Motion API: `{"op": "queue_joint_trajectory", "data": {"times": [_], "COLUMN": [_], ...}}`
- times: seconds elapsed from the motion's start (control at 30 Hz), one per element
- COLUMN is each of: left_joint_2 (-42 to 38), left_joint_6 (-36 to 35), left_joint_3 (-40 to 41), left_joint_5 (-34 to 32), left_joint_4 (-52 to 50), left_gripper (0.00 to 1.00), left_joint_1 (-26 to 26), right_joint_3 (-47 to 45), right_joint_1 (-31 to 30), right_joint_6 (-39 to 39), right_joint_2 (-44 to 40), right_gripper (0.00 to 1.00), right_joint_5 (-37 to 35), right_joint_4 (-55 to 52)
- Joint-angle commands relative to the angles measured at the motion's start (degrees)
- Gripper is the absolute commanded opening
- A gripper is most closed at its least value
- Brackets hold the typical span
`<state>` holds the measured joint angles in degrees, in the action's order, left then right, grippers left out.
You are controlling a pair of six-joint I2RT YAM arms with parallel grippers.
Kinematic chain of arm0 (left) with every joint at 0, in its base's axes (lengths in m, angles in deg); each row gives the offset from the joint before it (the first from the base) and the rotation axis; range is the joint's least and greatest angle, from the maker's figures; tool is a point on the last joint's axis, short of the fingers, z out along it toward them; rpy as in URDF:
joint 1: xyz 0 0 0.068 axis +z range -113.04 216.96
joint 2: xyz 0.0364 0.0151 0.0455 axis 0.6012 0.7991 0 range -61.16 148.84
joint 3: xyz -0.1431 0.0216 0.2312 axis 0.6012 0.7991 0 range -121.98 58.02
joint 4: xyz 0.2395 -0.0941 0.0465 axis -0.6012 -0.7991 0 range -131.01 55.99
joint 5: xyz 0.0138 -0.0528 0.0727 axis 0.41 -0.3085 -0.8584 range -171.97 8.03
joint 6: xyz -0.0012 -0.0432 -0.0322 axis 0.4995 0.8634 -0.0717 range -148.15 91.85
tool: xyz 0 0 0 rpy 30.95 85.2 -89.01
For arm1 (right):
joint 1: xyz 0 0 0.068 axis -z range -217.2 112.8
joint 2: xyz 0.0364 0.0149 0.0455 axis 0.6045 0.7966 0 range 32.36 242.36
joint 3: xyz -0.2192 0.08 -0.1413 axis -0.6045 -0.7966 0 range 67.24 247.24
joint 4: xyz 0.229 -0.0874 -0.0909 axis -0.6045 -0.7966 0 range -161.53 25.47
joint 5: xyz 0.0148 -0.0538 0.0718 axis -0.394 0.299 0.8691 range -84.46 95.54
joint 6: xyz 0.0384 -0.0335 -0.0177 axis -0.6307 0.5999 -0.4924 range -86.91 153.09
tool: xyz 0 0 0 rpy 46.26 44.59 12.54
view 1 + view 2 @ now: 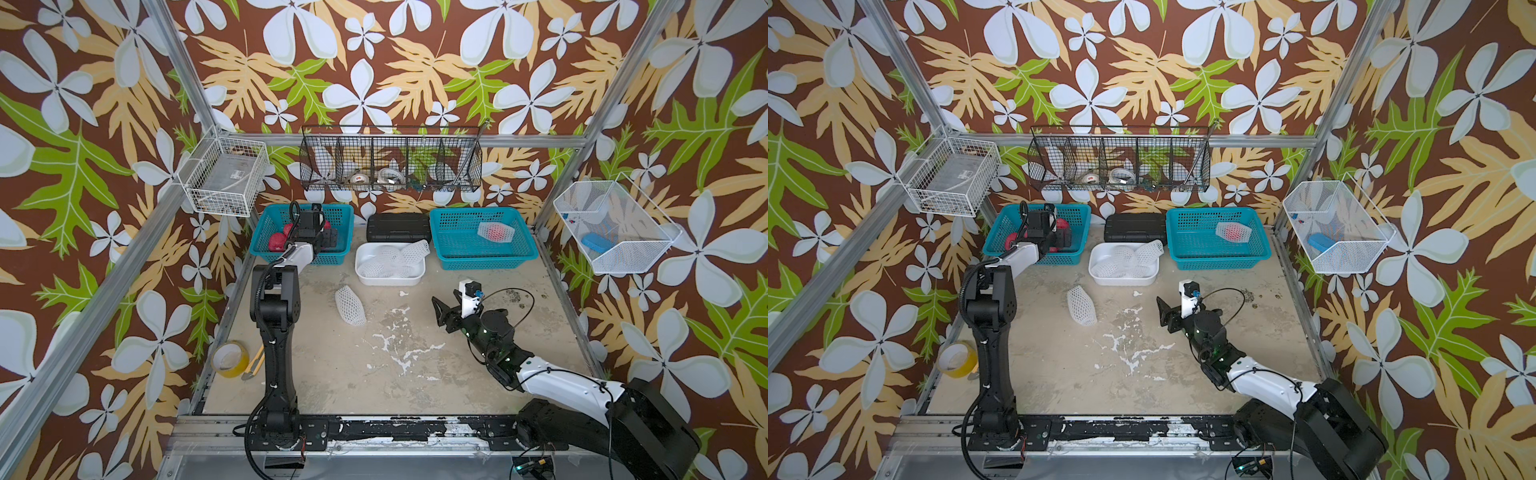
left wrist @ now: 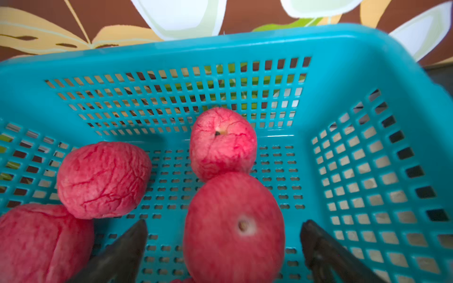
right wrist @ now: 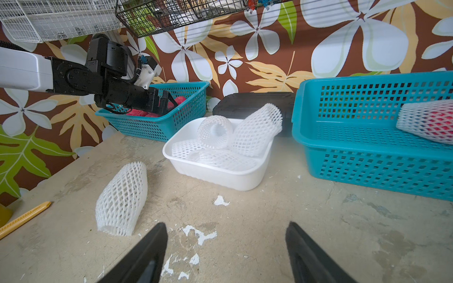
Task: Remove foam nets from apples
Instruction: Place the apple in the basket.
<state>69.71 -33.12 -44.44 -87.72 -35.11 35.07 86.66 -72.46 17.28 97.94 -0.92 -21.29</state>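
inside a teal basket (image 2: 171, 49) with the left gripper (image 2: 224, 226): perforated plastic walls close ahead and on both sides, open above. spread wide, clasping nothing; straddles one bare apple (image 2: 232, 254) with a clear gap on each side. just ahead of it, a second apple (image 2: 221, 144); off to the left, a third apple (image 2: 104, 180) and a fourth apple (image 2: 41, 245), all round, red-pink, wrinkled with fine veins. over bare, mottled table (image 3: 269, 208) with the right gripper (image 3: 226, 224): plenty of open surface all round, table edges well off. likewise parted, empty, touching nothing. ahead and to its left, near, a loose foam net (image 3: 122, 196): white, tubular, soft, diamond-holed, lying on its side. further ahead, a white tray (image 3: 220, 176) with smooth rounded walls, piled with empty nets (image 3: 255, 132), one propped up past the rim. ahead and to the right, a second teal basket (image 3: 367, 171), same gridded plastic, holding one netted apple (image 3: 426, 122), pink showing through the mesh, well apart from both grippers.
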Motion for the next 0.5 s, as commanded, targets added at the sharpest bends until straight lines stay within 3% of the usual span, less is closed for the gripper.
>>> {"op": "queue_joint_trajectory", "data": {"times": [0.0,0.2,0.3,0.47], "left_joint_2": [-3.23,-15.55,-24.01,-39.85], "left_joint_6": [0.75,8.30,13.57,25.94], "left_joint_3": [0.65,9.67,21.52,46.50], "left_joint_5": [0.73,4.74,6.94,4.60], "left_joint_4": [-1.19,-0.99,0.75,5.62], "left_gripper": [1.00,1.00,1.00,1.00], "left_joint_1": [-0.47,-1.85,-3.74,-9.98], "right_joint_3": [0.27,0.28,0.17,-0.35], "right_joint_1": [-0.06,-0.06,-0.04,-0.04], "right_joint_6": [-0.03,-0.16,0.19,0.08], "right_joint_2": [-0.02,-0.41,-1.06,-1.69], "right_gripper": [0.79,0.79,0.79,0.79], "right_joint_5": [-0.93,-0.69,-1.09,-2.19], "right_joint_4": [0.97,0.75,0.48,0.78]}}
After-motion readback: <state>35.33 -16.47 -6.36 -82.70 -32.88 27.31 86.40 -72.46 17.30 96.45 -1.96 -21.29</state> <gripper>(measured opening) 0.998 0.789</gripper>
